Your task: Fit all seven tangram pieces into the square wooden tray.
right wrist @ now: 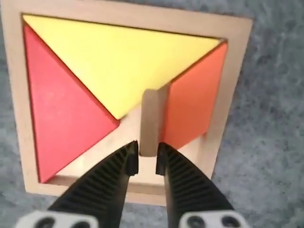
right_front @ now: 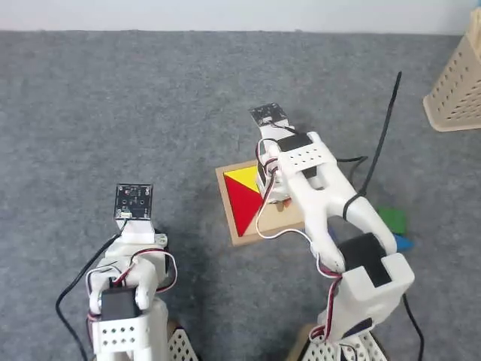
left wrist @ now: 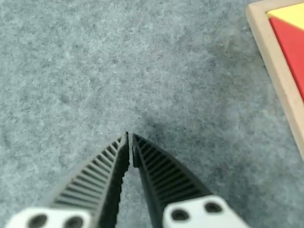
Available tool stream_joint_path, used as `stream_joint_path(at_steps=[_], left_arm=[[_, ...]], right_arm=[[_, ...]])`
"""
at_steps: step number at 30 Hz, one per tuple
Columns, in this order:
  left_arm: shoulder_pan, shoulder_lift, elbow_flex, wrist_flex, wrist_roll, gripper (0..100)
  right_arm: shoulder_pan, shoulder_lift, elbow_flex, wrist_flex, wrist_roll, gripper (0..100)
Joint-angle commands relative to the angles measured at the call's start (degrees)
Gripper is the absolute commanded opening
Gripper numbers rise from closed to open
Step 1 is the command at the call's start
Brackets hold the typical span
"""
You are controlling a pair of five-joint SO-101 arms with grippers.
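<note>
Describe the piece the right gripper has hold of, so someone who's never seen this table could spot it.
Find the square wooden tray on the grey carpet, with yellow, red and orange pieces lying flat inside. Where the three meet, the tan piece sits in the right gripper. It is the only plain wood-coloured one, narrow and seemingly on edge.

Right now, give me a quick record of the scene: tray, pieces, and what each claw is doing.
tray: square, wooden, on grey carpet
inside: yellow triangle, red triangle, orange piece
right claw: shut on plain wooden piece, upright where yellow meets orange
left claw: shut, over carpet near tray
outside: green piece, blue piece
</note>
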State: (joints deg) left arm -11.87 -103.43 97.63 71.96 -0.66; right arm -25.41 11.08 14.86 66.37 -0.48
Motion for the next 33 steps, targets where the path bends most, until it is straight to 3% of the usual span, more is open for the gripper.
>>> stream_joint_path(at_steps=[1,7,17,24,27,33], left_arm=[[-0.26,-1.23,-1.10,0.35,0.44,1],[-0.26,-1.23,-1.10,0.35,0.44,1],[-0.26,-1.23,-1.10,0.35,0.44,1],[-0.26,-1.23,-1.10,0.35,0.44,1],[-0.26,-1.23,-1.10,0.35,0.44,1],[-0.26,-1.23,-1.10,0.35,0.44,1]], right_arm=[[-1.54,-1.10,-3.52,1.01,-0.44,6.4],[-5.49,-1.10,-3.78,1.45,-0.35,6.4],[-5.76,-1.01,-3.78,1.19,-0.35,6.4],[1.98,-2.86,-3.78,3.38,-0.62,0.2],[4.18,-5.05,-3.78,4.00,-0.44,2.4],[-0.92,-4.88,-3.69,3.65,-0.35,2.8]])
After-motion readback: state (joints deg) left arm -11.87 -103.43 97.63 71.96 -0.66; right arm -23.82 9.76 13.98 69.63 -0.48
